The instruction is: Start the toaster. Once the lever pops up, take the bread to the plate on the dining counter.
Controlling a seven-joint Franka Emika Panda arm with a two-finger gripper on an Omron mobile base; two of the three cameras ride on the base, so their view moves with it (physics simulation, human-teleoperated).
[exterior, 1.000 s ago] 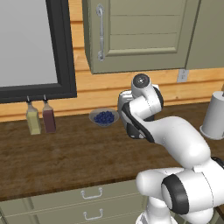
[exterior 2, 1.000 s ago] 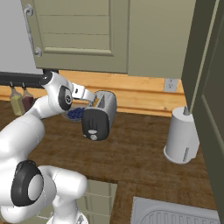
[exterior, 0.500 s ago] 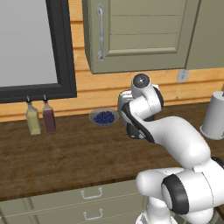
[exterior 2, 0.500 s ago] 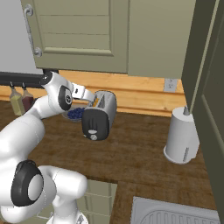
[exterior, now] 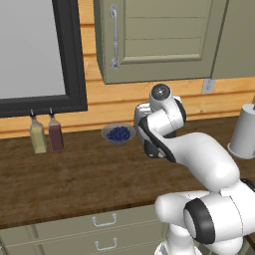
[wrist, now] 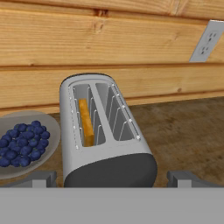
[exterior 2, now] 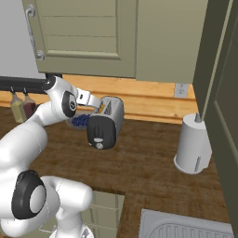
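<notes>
Hovering: my gripper (wrist: 111,181) above the toaster (wrist: 105,131), jaws apart, empty.
Bread (wrist: 86,121): left slot, on the worktop by the berry bowl (wrist: 24,144).
Risk: I could miss the lever, nudging the toaster.

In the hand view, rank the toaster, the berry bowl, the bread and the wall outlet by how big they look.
1. toaster
2. bowl of blueberries, partly cut off by the frame
3. bread, edge-on in the left slot, and wall outlet: too alike to rank

A silver-grey toaster (wrist: 105,135) with a dark end panel is seen, golden-tan bread (wrist: 86,122) in one slot. At nine o'clock, dark blue berries are held in a grey bowl (wrist: 49,131), backed by an orange-tan plank wall (wrist: 109,48).
</notes>
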